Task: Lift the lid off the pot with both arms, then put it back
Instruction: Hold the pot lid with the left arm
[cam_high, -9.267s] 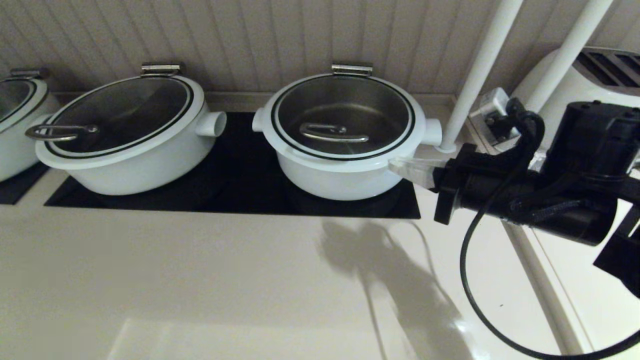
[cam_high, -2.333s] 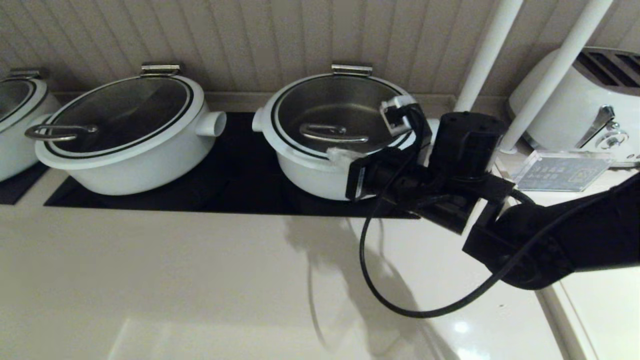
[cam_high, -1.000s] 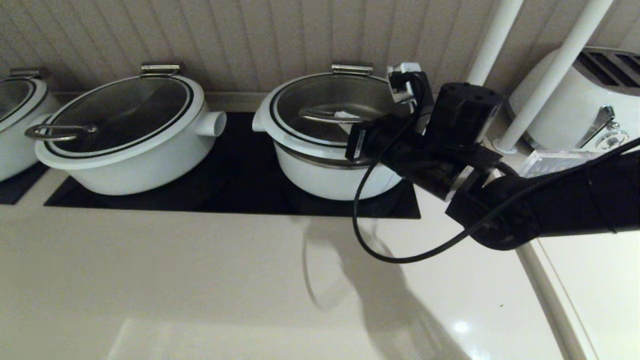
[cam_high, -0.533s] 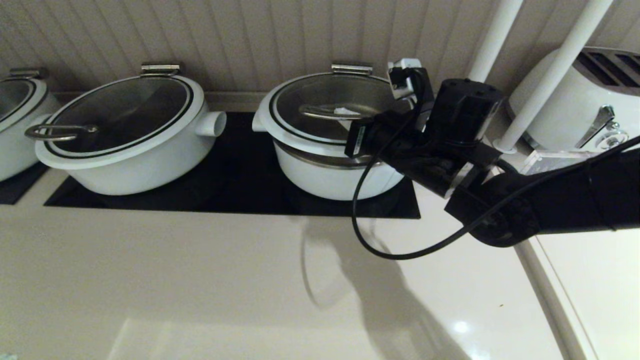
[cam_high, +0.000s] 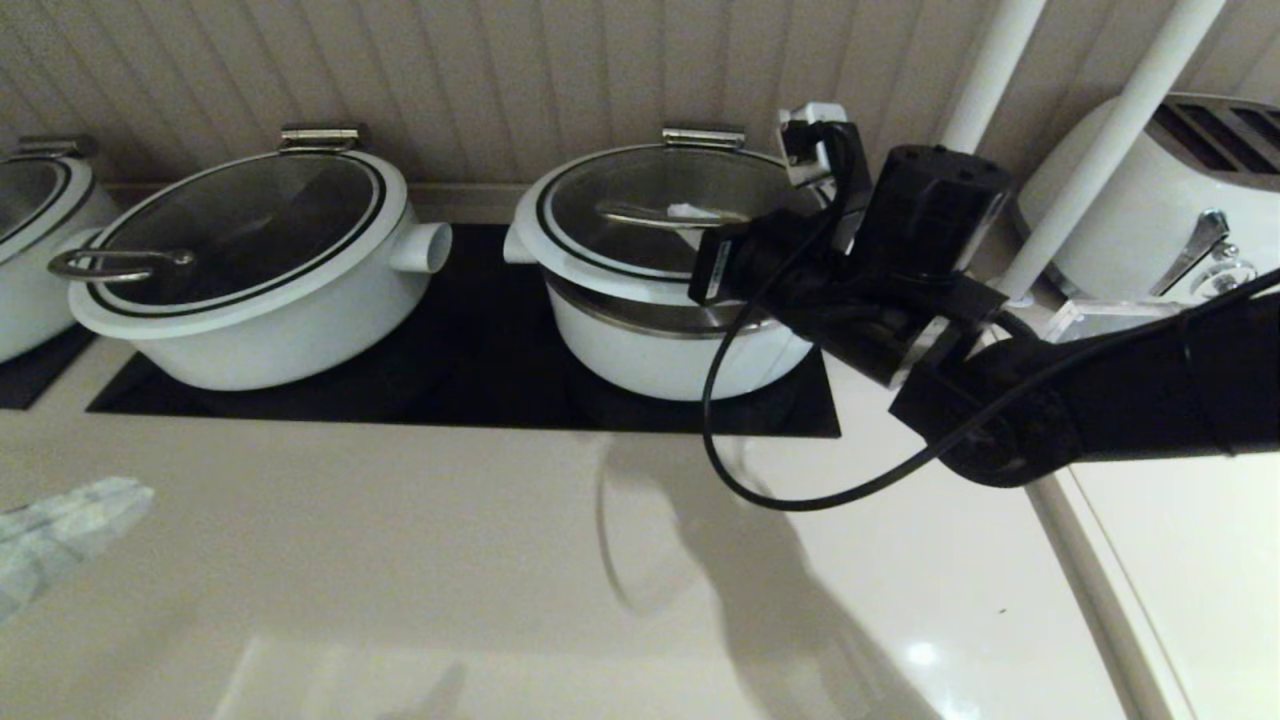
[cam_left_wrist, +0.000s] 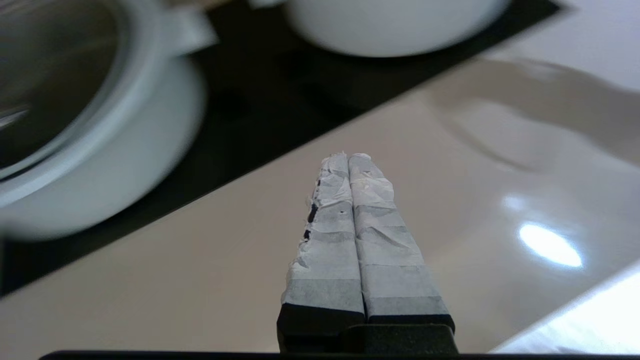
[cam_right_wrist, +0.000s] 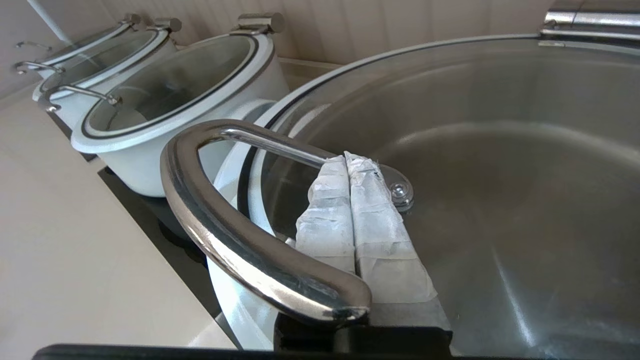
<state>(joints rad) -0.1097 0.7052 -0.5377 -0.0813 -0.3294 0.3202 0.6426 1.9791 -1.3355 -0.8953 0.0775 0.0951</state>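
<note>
The deep white pot (cam_high: 660, 365) stands on the black hob. Its glass lid (cam_high: 610, 272) is tilted, front edge raised off the pot's steel rim, back held at the steel hinge (cam_high: 703, 136). My right gripper (cam_high: 686, 212) is shut, its taped fingers pushed through the steel loop handle (cam_high: 635, 211) from the right. In the right wrist view the loop handle (cam_right_wrist: 235, 245) arches over the closed fingers, which lie on the lid glass (cam_right_wrist: 500, 200); the gripper (cam_right_wrist: 347, 159) clamps nothing. My left gripper (cam_high: 130, 495) is shut and empty, low over the counter at front left (cam_left_wrist: 348, 157).
A wider white pot (cam_high: 260, 320) with darker lid glass stands left of the deep pot, and shows in the left wrist view (cam_left_wrist: 100, 150). A third pot (cam_high: 30, 300) is at far left. A white toaster (cam_high: 1150, 200), two white poles (cam_high: 1110, 140) and the wall lie right and behind.
The lid's front edge has risen a little further off the pot with my right gripper under its handle. My left gripper has come into view at the lower left.
</note>
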